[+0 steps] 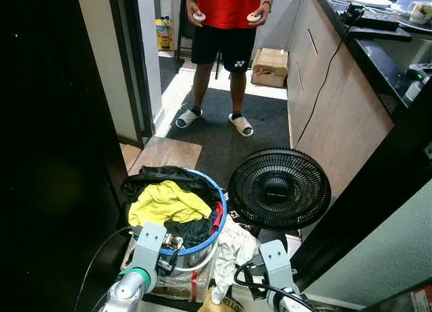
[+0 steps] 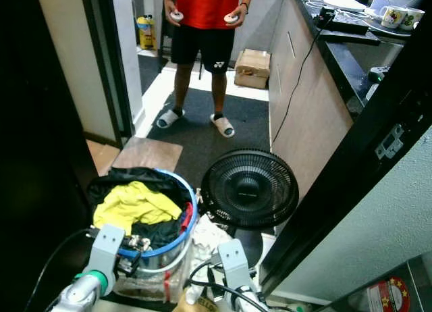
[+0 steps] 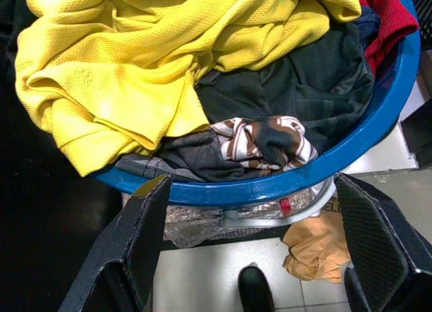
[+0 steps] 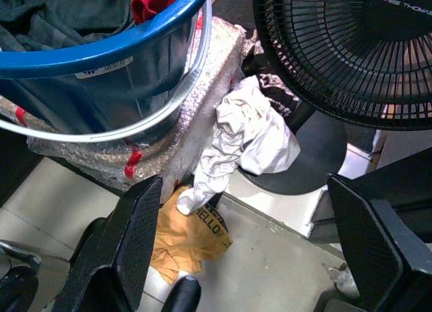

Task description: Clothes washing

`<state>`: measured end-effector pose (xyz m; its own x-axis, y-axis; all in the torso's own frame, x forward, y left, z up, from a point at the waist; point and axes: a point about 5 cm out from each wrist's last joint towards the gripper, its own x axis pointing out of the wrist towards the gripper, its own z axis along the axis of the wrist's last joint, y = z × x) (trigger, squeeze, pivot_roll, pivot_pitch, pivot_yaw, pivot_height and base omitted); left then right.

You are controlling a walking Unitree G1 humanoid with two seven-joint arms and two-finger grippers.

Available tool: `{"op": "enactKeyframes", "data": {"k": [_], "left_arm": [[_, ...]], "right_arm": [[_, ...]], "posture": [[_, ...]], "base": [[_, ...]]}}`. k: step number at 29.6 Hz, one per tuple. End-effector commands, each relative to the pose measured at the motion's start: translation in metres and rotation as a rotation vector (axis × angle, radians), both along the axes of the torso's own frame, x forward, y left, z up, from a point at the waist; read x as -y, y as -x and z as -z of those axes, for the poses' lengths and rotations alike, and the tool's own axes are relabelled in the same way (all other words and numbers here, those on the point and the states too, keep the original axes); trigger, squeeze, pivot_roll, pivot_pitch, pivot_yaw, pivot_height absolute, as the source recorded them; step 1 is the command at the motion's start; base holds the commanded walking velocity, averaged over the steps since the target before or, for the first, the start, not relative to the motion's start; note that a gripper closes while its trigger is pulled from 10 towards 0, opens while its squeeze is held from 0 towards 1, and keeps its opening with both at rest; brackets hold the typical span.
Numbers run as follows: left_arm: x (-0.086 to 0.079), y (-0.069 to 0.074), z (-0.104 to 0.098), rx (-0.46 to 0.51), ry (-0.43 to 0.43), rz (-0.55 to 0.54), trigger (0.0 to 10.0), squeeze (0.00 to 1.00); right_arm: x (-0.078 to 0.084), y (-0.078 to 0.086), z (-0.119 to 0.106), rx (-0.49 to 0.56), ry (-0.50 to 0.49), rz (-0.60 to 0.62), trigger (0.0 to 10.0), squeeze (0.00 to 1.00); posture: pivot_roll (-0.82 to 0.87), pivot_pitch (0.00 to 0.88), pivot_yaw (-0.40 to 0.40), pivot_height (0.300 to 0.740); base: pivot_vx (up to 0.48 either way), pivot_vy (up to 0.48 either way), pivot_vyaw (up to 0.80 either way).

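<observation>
While your left gripper hung with fingers spread before the round blue plastic basket, its soft, light yellow mesh shirt lay heaped at twelve o'clock; pinch a fold.

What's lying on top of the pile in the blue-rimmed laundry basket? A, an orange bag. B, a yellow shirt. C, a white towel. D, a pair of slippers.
B: a crumpled yellow shirt lies on top of the dark clothes in the laundry basket.
</observation>
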<state>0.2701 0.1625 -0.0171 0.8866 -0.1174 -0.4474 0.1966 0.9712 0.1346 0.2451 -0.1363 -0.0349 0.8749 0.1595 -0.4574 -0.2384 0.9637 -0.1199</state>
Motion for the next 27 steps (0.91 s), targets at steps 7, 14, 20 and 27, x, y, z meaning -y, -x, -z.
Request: {"op": "enactKeyframes", "data": {"k": [7, 14, 20, 27], "left_arm": [[-0.0021, 0.0011, 0.0011, -0.003, -0.015, -0.009, 10.0, 0.00], [-0.0029, 0.0005, 0.0008, -0.002, -0.020, -0.021, 10.0, 0.00], [-0.0029, 0.0006, 0.0010, -0.002, -0.020, -0.027, 10.0, 0.00], [-0.0028, 0.0007, 0.0011, -0.001, -0.022, -0.032, 10.0, 0.00]], "right_arm": [[0.0017, 0.0029, 0.0014, 0.001, -0.017, 0.027, 10.0, 0.00], [0.0007, 0.0003, 0.0000, 0.004, -0.005, 0.011, 10.0, 0.00], [0.0007, -0.0006, -0.0003, 0.002, 0.008, 0.000, 10.0, 0.00], [-0.0008, -0.0008, -0.0002, 0.000, 0.021, -0.021, 10.0, 0.00]], "posture": [[0.05, 0.000, 0.017, 0.740], [0.05, 0.000, 0.010, 0.740], [0.06, 0.000, 0.004, 0.740], [0.06, 0.000, 0.003, 0.740]], "base": [[0.000, 0.000, 0.00], [-0.310, 0.000, 0.00], [-0.342, 0.000, 0.00], [-0.345, 0.000, 0.00]]}}
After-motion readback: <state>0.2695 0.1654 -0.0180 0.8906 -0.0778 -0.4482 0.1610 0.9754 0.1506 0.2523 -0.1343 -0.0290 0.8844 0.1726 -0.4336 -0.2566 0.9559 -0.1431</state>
